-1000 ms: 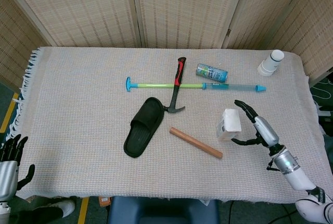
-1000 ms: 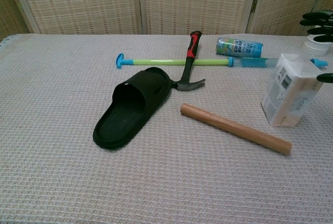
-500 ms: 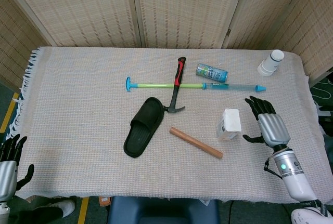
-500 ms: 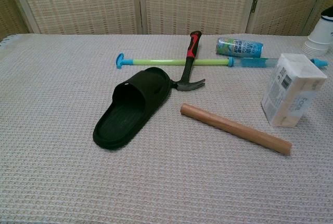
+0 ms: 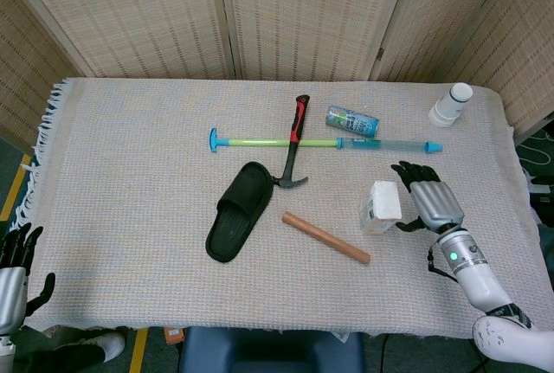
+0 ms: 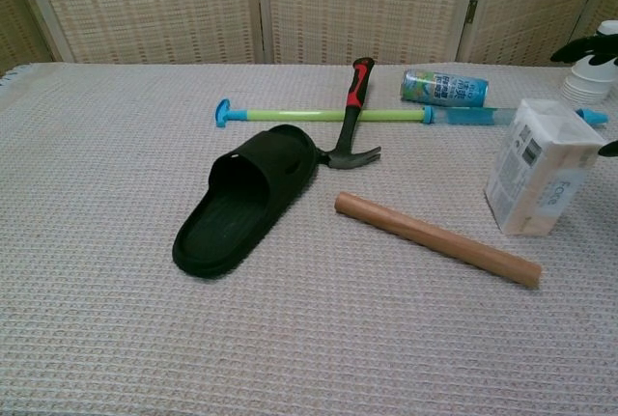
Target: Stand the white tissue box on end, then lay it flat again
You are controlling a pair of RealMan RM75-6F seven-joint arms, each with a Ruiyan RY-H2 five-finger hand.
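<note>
The white rectangular tissue box [image 5: 382, 206] is standing on end at the right of centre in the head view, its long axis running upright, just right of the brown wooden dowel [image 5: 325, 237]. The right hand [image 5: 431, 202] is hovering just beside the box's right face, fingers spread and holding nothing. The left hand [image 5: 14, 279] is hanging off the table's lower left corner, fingers apart, far from it.
</note>
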